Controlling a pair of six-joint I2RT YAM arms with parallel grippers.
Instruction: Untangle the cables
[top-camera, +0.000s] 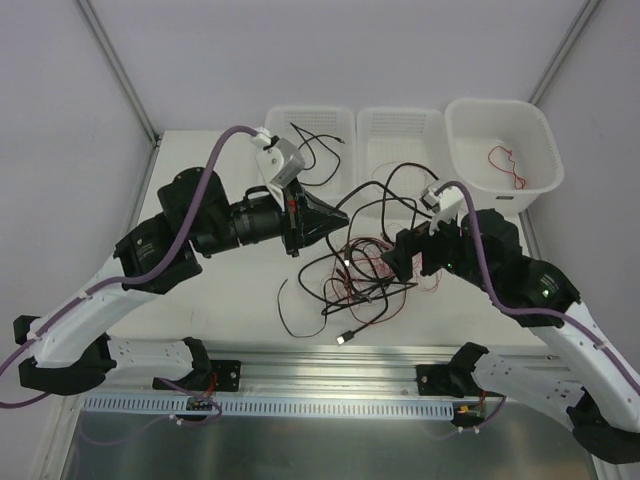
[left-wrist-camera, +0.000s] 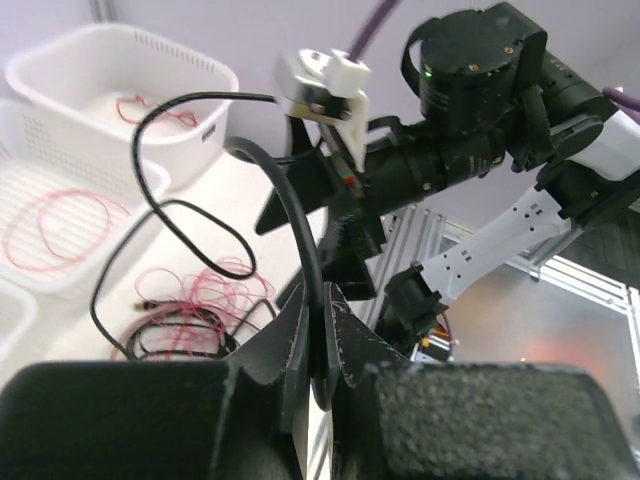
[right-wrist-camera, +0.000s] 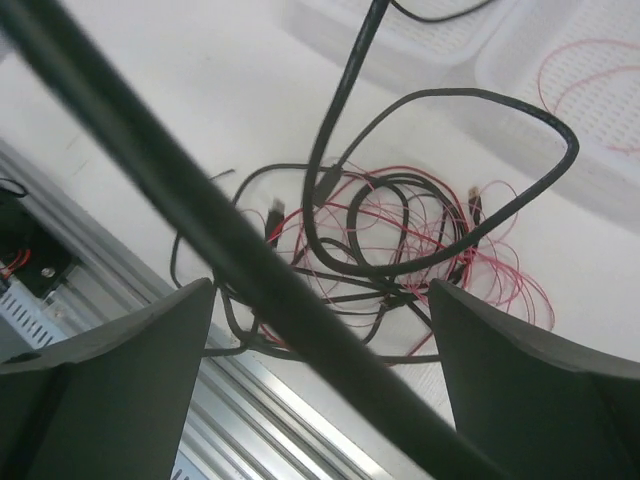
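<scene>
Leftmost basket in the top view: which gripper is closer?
Left. The left gripper sits just off the near edge of the leftmost basket; the right gripper is farther right, by the cable tangle.

The thicker cables (right-wrist-camera: 345, 100) are black, the thin wires (left-wrist-camera: 210, 290) red, the table (top-camera: 220, 290) white. The baskets (top-camera: 465, 130) are white with a fine grid of holes; the arms' hoses (top-camera: 190, 215) are purple.
</scene>
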